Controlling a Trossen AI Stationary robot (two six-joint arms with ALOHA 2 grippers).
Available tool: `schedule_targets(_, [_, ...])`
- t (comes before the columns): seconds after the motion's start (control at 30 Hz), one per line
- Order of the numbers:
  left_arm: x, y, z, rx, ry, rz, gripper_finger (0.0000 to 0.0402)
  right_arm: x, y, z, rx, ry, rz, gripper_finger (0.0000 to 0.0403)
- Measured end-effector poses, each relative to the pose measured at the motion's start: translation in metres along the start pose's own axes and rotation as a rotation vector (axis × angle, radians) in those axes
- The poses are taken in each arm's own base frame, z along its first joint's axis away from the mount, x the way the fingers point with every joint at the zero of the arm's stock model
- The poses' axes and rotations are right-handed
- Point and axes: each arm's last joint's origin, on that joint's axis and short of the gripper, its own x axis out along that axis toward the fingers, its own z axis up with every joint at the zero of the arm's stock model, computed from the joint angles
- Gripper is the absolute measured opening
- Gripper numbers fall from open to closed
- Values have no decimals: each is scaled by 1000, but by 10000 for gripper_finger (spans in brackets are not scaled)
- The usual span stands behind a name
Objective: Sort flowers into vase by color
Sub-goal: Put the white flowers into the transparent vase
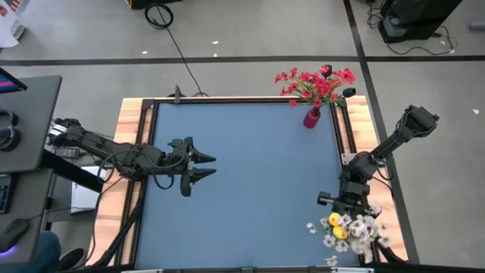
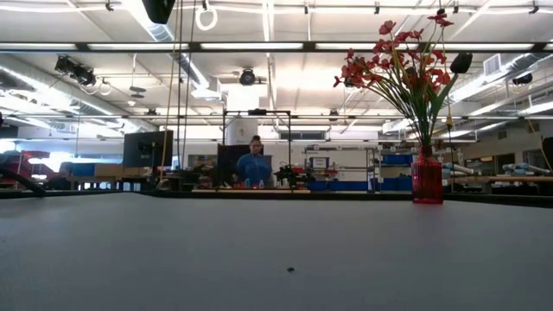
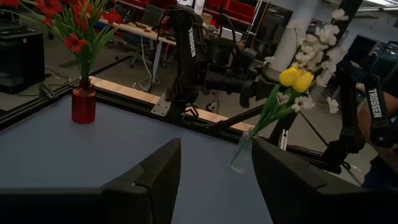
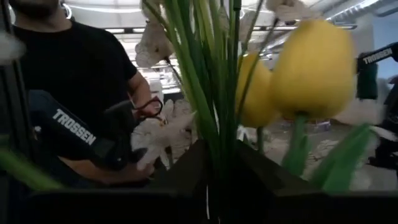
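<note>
Flowers: red blossoms (image 1: 317,82) fill the red vase (image 1: 311,117) at the blue bench's (image 1: 250,174) two o'clock, yellow tulips (image 1: 337,226) and white sprays (image 1: 364,231) stand in a clear vase (image 3: 241,154) at five o'clock under the right gripper (image 1: 345,206), its fingers flanking the stems, while the left gripper (image 1: 203,167) waits at nine o'clock, fingers spread.

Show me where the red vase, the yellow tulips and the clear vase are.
red vase (image 1: 311,118), high view, on its body.
yellow tulips (image 3: 296,78), left wrist view, on the blossoms.
clear vase (image 3: 240,154), left wrist view, on its glass body.
</note>
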Motion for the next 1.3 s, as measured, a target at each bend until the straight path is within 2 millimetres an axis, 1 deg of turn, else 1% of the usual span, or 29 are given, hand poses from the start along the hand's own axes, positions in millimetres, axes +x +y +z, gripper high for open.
schedule_targets(0.23, [0,0,0,0,0,0,203,0,0,-2,16,25,27,157])
schedule_targets(0.43, [0,0,0,0,0,0,203,-1,4,3,69,1,65,216])
schedule_targets(0.57, [0,0,0,0,0,0,203,-3,5,7,72,-19,68,248])
schedule_targets(0.63, [0,0,0,0,0,0,203,-4,4,9,68,-27,60,258])
schedule_targets(0.77, [0,0,0,0,0,0,203,-6,4,13,57,-49,51,261])
schedule_targets(1.17, [0,0,0,0,0,0,203,-16,16,35,-43,-180,85,223])
schedule_targets(1.3, [0,0,0,0,0,0,203,-18,19,43,-59,-239,61,215])
